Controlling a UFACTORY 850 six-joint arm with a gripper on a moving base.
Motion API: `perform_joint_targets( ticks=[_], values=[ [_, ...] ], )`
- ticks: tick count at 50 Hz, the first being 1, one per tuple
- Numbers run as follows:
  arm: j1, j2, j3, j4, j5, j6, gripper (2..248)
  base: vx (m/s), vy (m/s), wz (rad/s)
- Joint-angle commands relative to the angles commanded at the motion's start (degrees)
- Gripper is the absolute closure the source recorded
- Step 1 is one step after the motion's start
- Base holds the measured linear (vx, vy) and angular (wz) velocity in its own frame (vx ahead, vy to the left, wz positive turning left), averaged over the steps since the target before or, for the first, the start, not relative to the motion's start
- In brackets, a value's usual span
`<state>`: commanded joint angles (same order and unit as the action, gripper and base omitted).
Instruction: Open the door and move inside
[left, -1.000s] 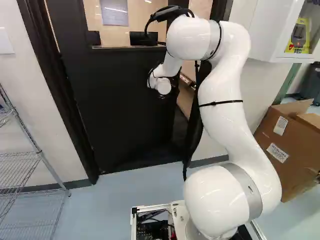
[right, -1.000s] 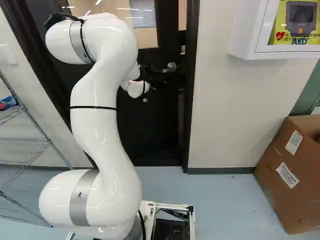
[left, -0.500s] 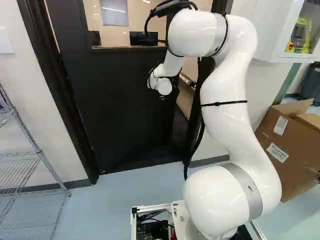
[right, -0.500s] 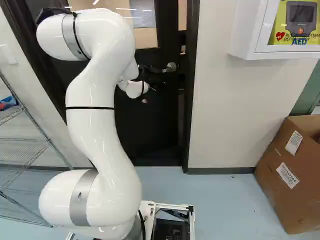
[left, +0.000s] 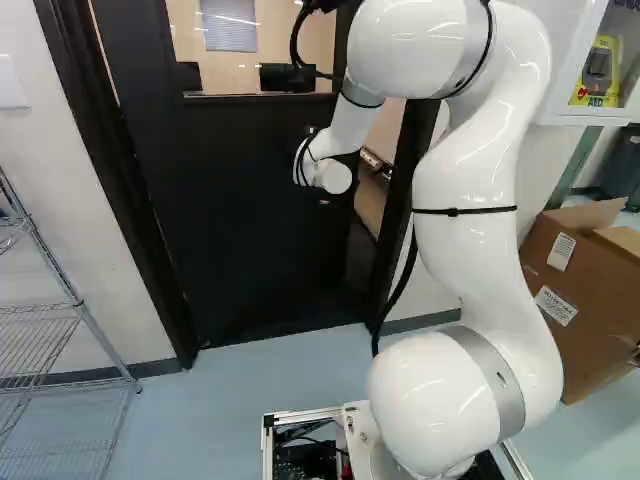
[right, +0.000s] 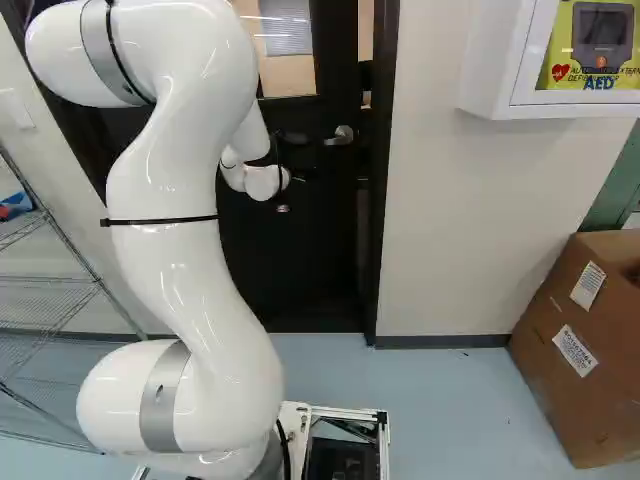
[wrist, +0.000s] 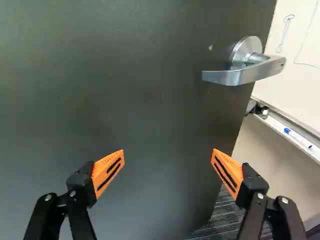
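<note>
The black gripper (right: 292, 138) is mostly hidden behind the white wrist in the right base view, short of the dark door (right: 315, 240). In the wrist view the gripper (wrist: 168, 153) is open, its orange pads wide apart with only the door (wrist: 125, 90) face beyond them. The silver lever handle (wrist: 242, 71) lies ahead of the fingers and off to one side, near the door's free edge, touched by neither finger. That same handle (right: 341, 136) shows right of the wrist. The door stands ajar, with a gap along its handle side.
A dark frame (right: 378, 200) borders the doorway. Wire shelving (left: 70, 300) stands left; a cardboard box (left: 575, 300) and a white wall cabinet (right: 480, 60) are on the right. Through the gap, a whiteboard (wrist: 300, 45) and its ledge with a marker (wrist: 298, 138) show.
The arm's upper part has drawn back toward the base cameras. In the right base view the wrist has shifted left, away from the handle. Base and door look unmoved.
</note>
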<state>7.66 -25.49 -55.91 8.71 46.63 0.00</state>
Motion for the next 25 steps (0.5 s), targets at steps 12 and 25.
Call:
perform_joint_targets(
  ticks=[12, 25],
  values=[
    [0.79, 1.73, 2.18, -7.22, -2.04, 0.00, 3, 0.000, 0.000, 0.000],
    [2.04, -0.05, -0.07, -13.30, -3.68, 0.00, 3, 0.000, 0.000, 0.000]
  ],
)
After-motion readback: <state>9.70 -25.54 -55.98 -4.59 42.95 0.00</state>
